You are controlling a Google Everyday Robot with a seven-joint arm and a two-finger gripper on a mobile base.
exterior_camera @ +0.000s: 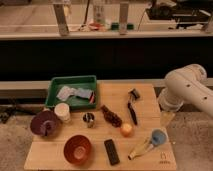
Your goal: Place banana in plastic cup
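The pale-yellow banana point(141, 148) lies on the wooden table point(50, 152) near the front right, slanting up to the right. Its upper end touches the small light-blue plastic cup point(158, 136); I cannot tell whether that end is inside the rim or only against it. My white arm point(186, 89) comes in from the right. The gripper point(167, 118) hangs below it at the table's right edge, above and to the right of the cup and apart from it.
A round orange fruit point(126, 129) and a black remote point(111, 151) lie left of the banana. Also on the table are an orange bowl point(77, 149), a purple bowl point(45, 123), a cream cup point(62, 112), a metal cup point(88, 119), a green tray point(72, 91) and a black brush point(132, 106).
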